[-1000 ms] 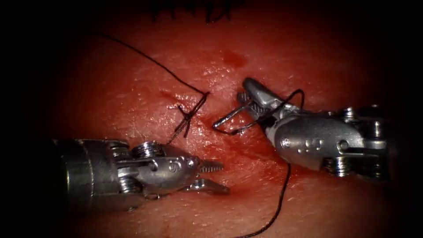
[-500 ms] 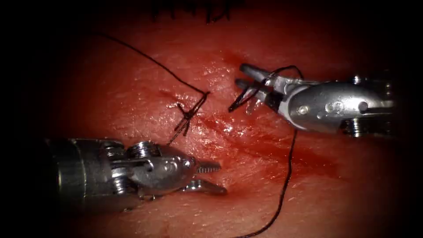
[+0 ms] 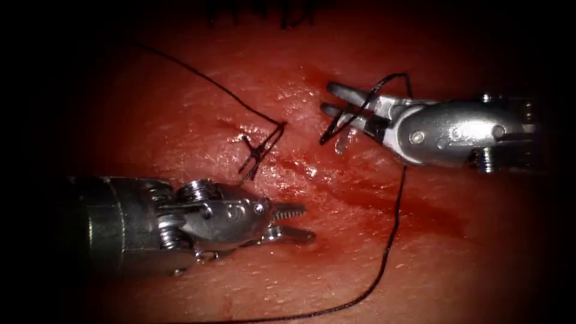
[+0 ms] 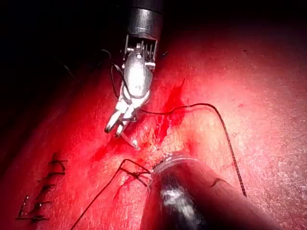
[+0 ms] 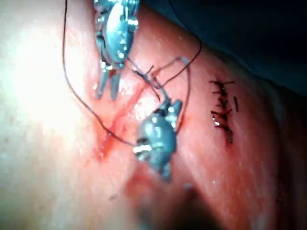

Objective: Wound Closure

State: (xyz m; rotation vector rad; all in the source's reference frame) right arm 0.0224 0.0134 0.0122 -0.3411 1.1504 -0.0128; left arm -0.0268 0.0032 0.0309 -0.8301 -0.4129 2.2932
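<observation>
At centre frame one dark knotted stitch (image 3: 257, 151) already crosses the cut in the glistening red tissue (image 3: 180, 120), while our right steel tool (image 3: 333, 102) pinches the curved needle (image 3: 339, 123) clear of the tissue, black thread (image 3: 393, 234) trailing, and our left steel tool (image 3: 297, 223), fingers spread, holds nothing.

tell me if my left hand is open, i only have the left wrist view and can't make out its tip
observer: In the endoscope view the left hand is open and holds nothing. It sits left of the cut.
operator: where on the needle is the right hand gripping
observer: The right hand is shut on the needle back from its tip, about mid curve as far as I can tell. The tip end sticks out toward the cut.
operator: is the needle in the tissue
observer: It looks clear of the tissue, on the cut's right side.
</observation>
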